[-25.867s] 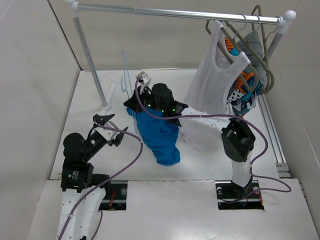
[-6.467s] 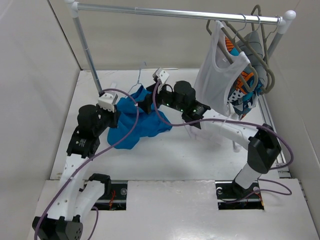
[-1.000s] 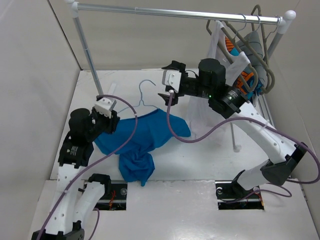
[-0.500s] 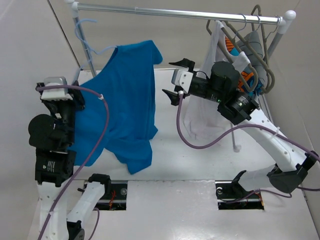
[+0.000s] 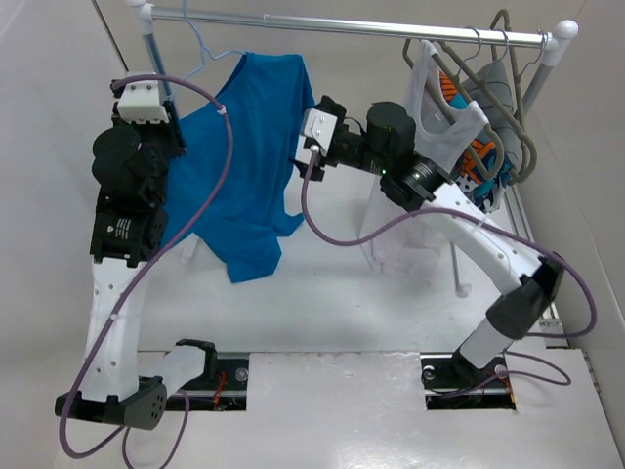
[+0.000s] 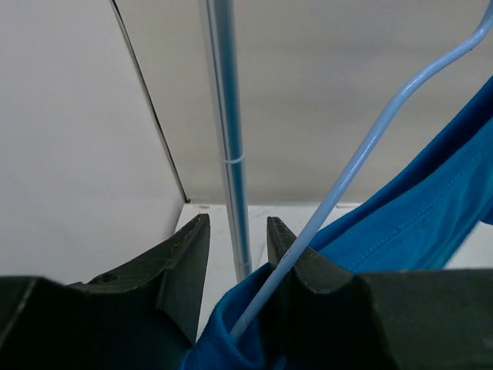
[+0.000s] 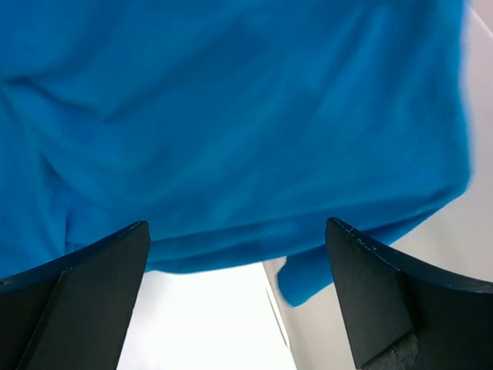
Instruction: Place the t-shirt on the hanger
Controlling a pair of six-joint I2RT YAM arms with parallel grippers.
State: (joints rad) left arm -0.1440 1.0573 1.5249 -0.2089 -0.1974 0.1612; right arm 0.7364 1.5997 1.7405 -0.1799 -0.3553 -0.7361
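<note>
The bright blue t-shirt (image 5: 239,166) hangs from the pale-blue wire hanger (image 5: 202,51), lifted high at the rack's left end. The hook reaches up past the rail; I cannot tell whether it rests on it. My left gripper (image 6: 237,231) is shut on the hanger wire (image 6: 362,158) and a fold of t-shirt fabric (image 6: 400,223), with the wire lying against the right finger (image 6: 296,254). My right gripper (image 5: 308,137) is open beside the t-shirt's right edge. In the right wrist view the blue cloth (image 7: 231,116) fills the frame beyond its wide-apart fingers (image 7: 100,270), untouched.
The silver rail (image 5: 342,24) runs across the top, and its left post (image 6: 231,139) stands straight ahead of my left gripper. A white tank top (image 5: 430,107), grey hangers (image 5: 508,88) and a patterned garment (image 5: 479,166) crowd the rail's right end.
My left arm has raised the hanger and t-shirt from the table up to the rail. My right gripper has swung left, close to the hanging shirt's edge, still open.
</note>
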